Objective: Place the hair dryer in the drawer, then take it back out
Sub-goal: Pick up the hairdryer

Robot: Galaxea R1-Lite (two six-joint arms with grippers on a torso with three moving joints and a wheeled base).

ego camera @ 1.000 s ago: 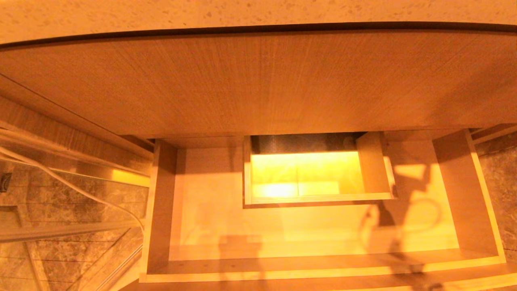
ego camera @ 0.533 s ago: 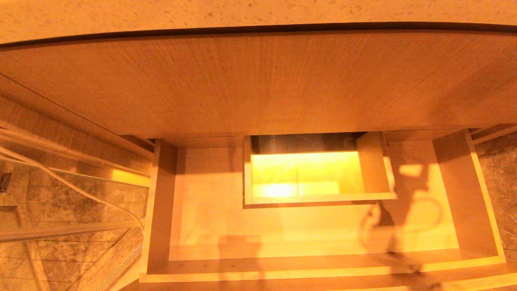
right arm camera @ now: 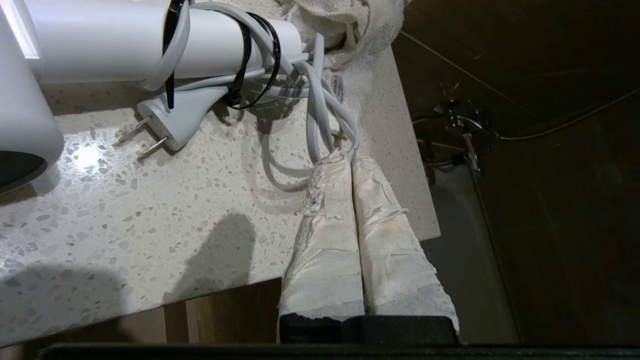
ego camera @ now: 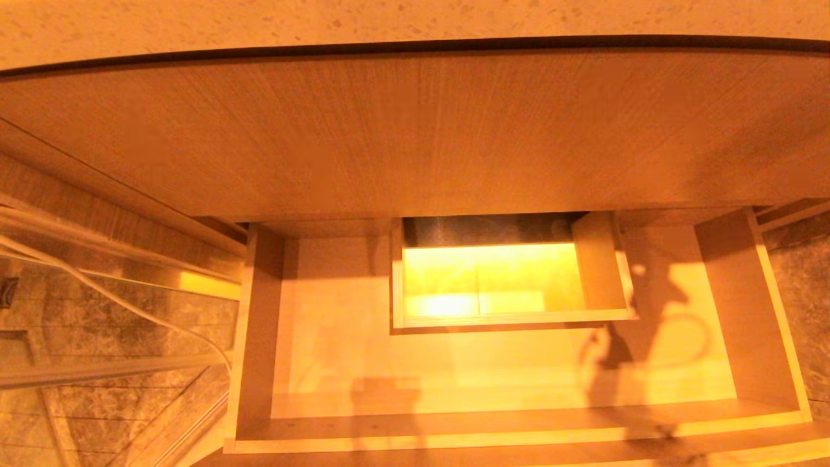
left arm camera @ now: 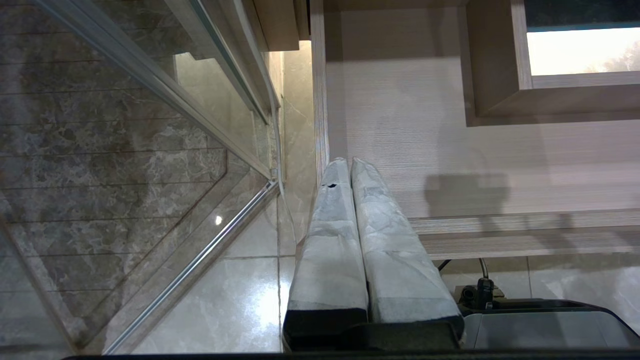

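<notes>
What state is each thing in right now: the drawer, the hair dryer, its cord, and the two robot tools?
Wide light wood-grain drawer: pulled open, nothing lying inside.
Small white hair dryer: lying on the speckled stone countertop, not in the drawer.
White cord: coiled, bound with black ties.
Right tool: shut, tips at the cord loop.
Left tool: shut, empty, parked by the drawer's left side.

One wide, shallow, light wood-grain drawer (ego camera: 259, 324) stands pulled out, with one rectangular boxed cut-out (ego camera: 603, 272) at its mid-back. One small white hair dryer (right arm camera: 90, 40) lies on one speckled stone countertop (right arm camera: 150, 210). Its one white plug (right arm camera: 175, 117) has two metal prongs (right arm camera: 137, 137). At least two black ties (right arm camera: 272, 55) bind the one coiled white cord (right arm camera: 320, 100). One pale towel (right arm camera: 345, 22) lies beside it. Two tape-wrapped grippers show: the left gripper (left arm camera: 350, 162) and the right gripper (right arm camera: 349, 156).
</notes>
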